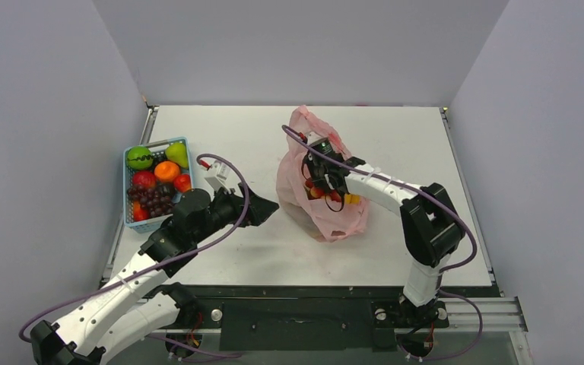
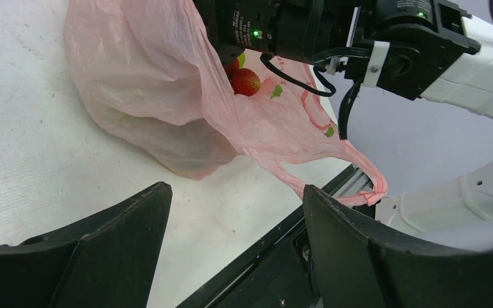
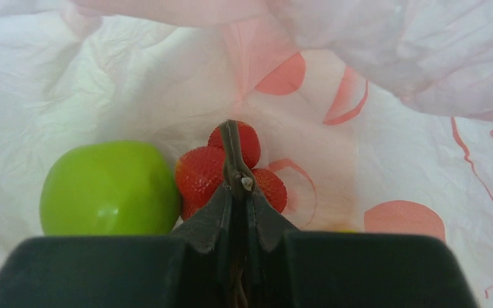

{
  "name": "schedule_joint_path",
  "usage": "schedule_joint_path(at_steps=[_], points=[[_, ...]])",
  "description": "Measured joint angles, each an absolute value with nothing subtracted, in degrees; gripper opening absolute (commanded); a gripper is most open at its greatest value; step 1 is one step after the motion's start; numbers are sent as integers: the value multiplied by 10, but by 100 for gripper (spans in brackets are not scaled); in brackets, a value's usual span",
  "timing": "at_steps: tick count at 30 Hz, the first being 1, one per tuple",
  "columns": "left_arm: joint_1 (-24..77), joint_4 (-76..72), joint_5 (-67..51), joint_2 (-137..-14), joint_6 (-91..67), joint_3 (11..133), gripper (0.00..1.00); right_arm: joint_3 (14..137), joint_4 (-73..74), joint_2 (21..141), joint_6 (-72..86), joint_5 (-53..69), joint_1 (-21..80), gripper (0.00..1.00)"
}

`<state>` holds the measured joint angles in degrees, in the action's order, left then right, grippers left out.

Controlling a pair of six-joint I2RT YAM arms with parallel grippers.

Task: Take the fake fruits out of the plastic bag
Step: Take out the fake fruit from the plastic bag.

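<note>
The pink plastic bag (image 1: pixel 312 156) lies mid-table with its mouth toward the right arm. My right gripper (image 1: pixel 324 181) is inside it. In the right wrist view the right gripper (image 3: pixel 237 192) is shut on the brown stem of the red fruit cluster (image 3: pixel 199 173). The green apple (image 3: pixel 109 189) lies just left of the cluster, touching it. A yellow bit (image 1: pixel 352 199) shows at the bag's mouth; I cannot tell whether it is the bananas. My left gripper (image 1: pixel 265 208) is open and empty, left of the bag (image 2: pixel 160 96). A red fruit (image 2: pixel 245 81) shows through the bag's mouth.
A light-blue basket (image 1: pixel 126 199) at the left edge holds several toy fruits, among them a green ball with a zigzag stripe (image 1: pixel 139 157). A knotted bag handle (image 2: pixel 366 183) trails toward the table's near rail (image 2: pixel 282 244).
</note>
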<state>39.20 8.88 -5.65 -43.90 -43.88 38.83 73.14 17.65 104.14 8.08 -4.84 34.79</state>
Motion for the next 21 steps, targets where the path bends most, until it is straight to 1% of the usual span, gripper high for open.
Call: schedule_joint_path(at_steps=[6,9,14,21], points=[[377,94,-63,-444,-438,390,73,731,192,993,83,-74,372,0],[362,95,-71,-446,-439,393,73,732,204,955,82,-70,371,0],[329,84,-98,-452,-450,394,73,735,216,928,77,-46,366,0],[273,-18,-187,-494,-511,390,72,713,203,889,66,13,364,0]])
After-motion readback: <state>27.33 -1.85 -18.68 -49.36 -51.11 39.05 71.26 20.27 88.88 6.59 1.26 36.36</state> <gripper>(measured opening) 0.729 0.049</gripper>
